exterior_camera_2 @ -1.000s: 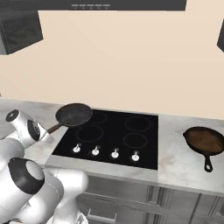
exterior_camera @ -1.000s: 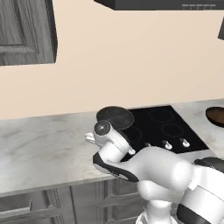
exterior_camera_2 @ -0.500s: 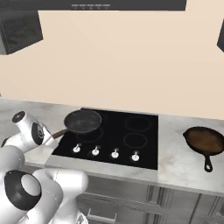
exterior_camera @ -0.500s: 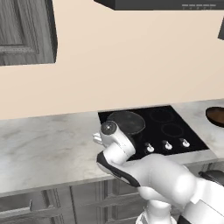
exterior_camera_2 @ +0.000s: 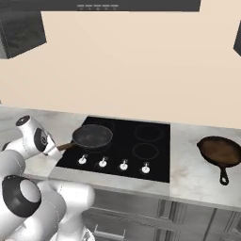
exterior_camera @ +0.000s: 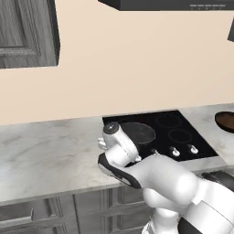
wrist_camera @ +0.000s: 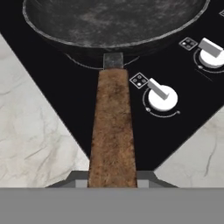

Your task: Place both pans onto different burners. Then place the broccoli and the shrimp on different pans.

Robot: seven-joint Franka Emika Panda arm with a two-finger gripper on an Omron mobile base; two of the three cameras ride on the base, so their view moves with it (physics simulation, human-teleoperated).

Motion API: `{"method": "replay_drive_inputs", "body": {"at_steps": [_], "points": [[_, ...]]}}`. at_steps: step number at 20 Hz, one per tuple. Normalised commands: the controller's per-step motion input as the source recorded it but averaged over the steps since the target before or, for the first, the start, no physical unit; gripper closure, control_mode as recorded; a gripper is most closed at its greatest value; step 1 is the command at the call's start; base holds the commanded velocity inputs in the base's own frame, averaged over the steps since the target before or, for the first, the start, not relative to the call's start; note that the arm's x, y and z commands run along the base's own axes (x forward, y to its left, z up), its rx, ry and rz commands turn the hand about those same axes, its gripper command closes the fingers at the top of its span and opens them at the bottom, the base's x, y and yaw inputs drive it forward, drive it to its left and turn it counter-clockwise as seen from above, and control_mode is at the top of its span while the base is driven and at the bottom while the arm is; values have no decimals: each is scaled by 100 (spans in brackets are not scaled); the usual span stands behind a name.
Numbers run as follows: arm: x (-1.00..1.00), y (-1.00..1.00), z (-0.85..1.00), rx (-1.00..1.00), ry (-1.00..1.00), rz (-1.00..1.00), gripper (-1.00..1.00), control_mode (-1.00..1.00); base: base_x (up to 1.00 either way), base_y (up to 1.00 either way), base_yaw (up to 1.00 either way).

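Note:
My gripper (wrist_camera: 112, 180) is shut on the long brown wooden handle (wrist_camera: 113, 127) of the dark grey pan (exterior_camera_2: 92, 135). This pan sits low over the front left burner of the black cooktop (exterior_camera_2: 155, 162); whether it touches the glass I cannot tell. In the left base view the same pan (exterior_camera: 138, 133) shows just beyond my white hand. The brown pan (exterior_camera_2: 219, 151) with the short dark handle lies on the marble counter to the right of the cooktop, and its edge (exterior_camera: 226, 120) shows at the far right. Two burners (exterior_camera_2: 148, 133) on the right are bare. The broccoli and the shrimp are out of view.
A row of white knobs (exterior_camera_2: 113, 163) runs along the cooktop's front edge, two of them (wrist_camera: 162, 98) close beside the handle. Marble counter (exterior_camera: 45, 151) stretches to the left. A hood (exterior_camera_2: 136, 4) and dark wall cabinets (exterior_camera: 25, 32) hang overhead.
The dark grey pan, held by its handle, has travelled right from the cooktop's back left corner and come down over the front left burner. The brown pan has stayed put.

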Motion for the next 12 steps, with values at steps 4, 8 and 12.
{"method": "replay_drive_inputs", "body": {"at_steps": [4,8,12], "points": [[2,0,-4,0,12,-5,100,-100,0,0,0],[4,0,-11,0,8,-5,100,-100,0,0,0],[32,8,-12,0,0,0,100,-100,0,0,0]]}}
